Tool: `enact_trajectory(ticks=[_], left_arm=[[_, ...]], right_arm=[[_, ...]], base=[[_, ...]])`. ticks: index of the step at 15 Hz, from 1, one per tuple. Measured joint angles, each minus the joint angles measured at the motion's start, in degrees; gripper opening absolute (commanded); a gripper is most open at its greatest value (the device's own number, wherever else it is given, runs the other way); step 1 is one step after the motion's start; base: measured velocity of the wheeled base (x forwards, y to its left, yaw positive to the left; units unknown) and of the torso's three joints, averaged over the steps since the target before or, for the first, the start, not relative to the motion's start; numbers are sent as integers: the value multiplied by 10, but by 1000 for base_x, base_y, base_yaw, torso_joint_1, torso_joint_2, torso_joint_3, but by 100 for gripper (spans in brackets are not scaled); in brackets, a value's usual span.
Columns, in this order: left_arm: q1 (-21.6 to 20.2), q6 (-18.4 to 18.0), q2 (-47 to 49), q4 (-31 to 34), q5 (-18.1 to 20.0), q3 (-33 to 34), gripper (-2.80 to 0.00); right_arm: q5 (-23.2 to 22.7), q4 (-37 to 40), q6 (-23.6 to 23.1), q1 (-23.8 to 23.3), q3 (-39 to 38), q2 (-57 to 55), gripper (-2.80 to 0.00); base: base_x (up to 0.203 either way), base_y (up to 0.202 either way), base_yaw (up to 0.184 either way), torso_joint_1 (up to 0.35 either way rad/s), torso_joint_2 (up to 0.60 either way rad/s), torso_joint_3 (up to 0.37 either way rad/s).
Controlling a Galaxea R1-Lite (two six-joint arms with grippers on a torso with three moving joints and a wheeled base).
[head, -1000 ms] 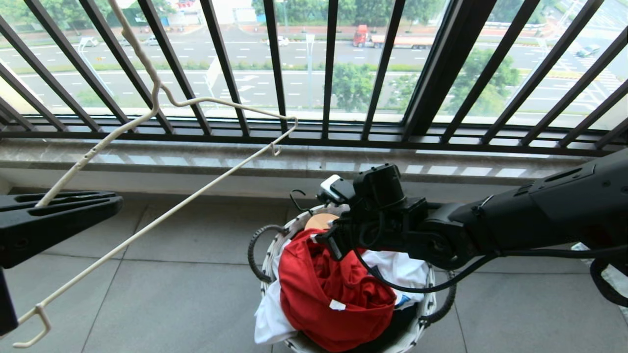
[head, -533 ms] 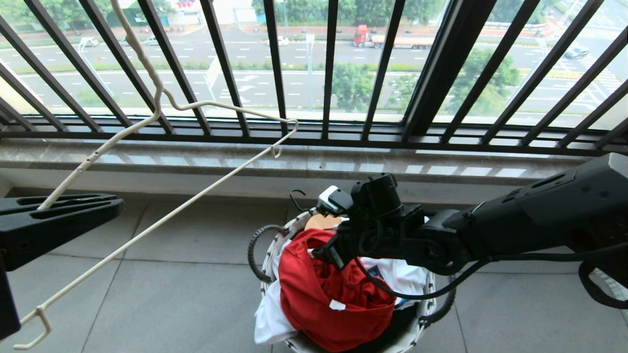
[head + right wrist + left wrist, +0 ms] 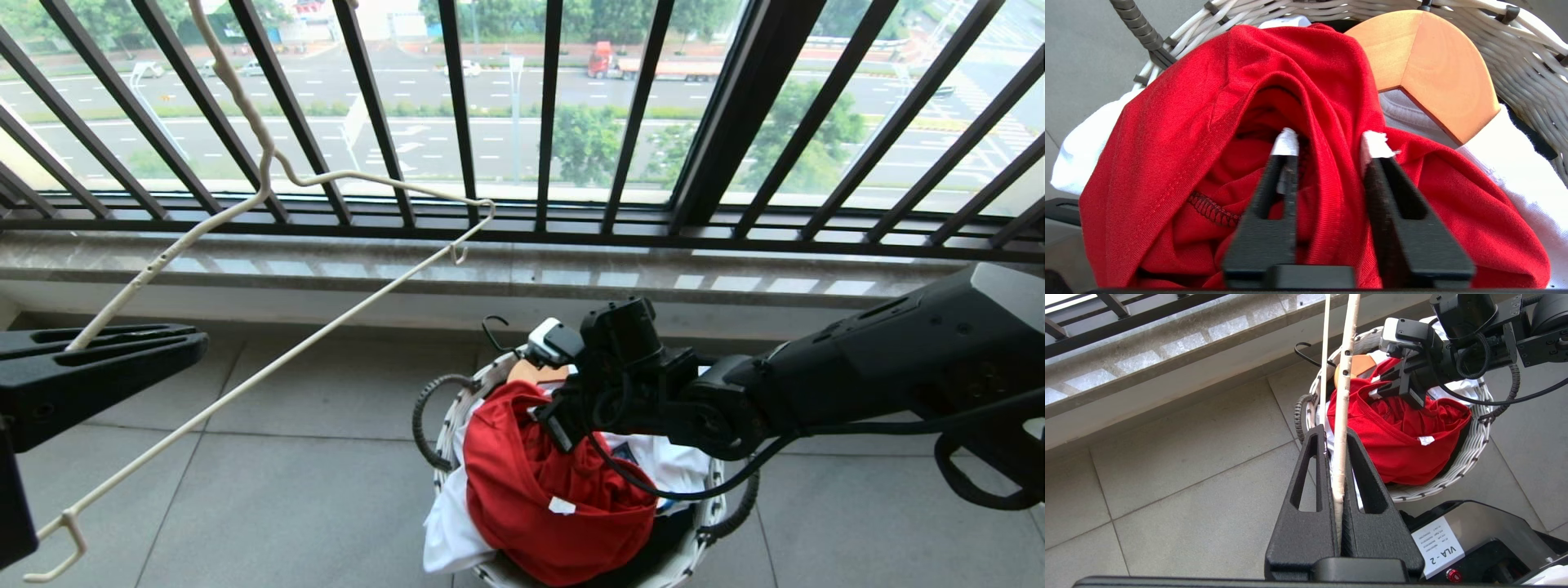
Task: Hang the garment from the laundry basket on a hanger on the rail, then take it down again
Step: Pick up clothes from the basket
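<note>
The laundry basket [image 3: 457, 425] stands on the tiled floor [image 3: 286, 490] in front of the window sill [image 3: 326, 269], with the barred railing [image 3: 555, 122] behind the sill. The garment [image 3: 539, 490] lies heaped in the basket on top of white cloth [image 3: 445, 531], a wooden hanger [image 3: 1429, 69] tucked behind it against the far wall. The right gripper [image 3: 1331, 147] reaches in from the right, a fold of the garment between its fingers. To the left, the left gripper [image 3: 1336, 457] holds the wire hanger [image 3: 269, 367], which slants up toward the railing.
</note>
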State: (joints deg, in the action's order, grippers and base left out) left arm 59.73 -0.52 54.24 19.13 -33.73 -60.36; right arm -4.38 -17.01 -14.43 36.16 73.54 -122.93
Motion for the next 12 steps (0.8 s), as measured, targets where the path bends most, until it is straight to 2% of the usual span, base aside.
enact_trajectory(ticks=[4,7,12], left_arm=[[0,0,0,0,0,0,-280],[0,-1,-1,0,0,0,-280],[0,-3,-5,0,0,-1,-280]], right_arm=[[11,-67,17,-1,-2,7,-280],[11,-76,42,-1,-16,37,-280],[8,-76,74,4,-115,150,-280]], base=[[0,0,0,0,0,0],[0,0,0,0,0,0],[0,0,0,0,0,0]])
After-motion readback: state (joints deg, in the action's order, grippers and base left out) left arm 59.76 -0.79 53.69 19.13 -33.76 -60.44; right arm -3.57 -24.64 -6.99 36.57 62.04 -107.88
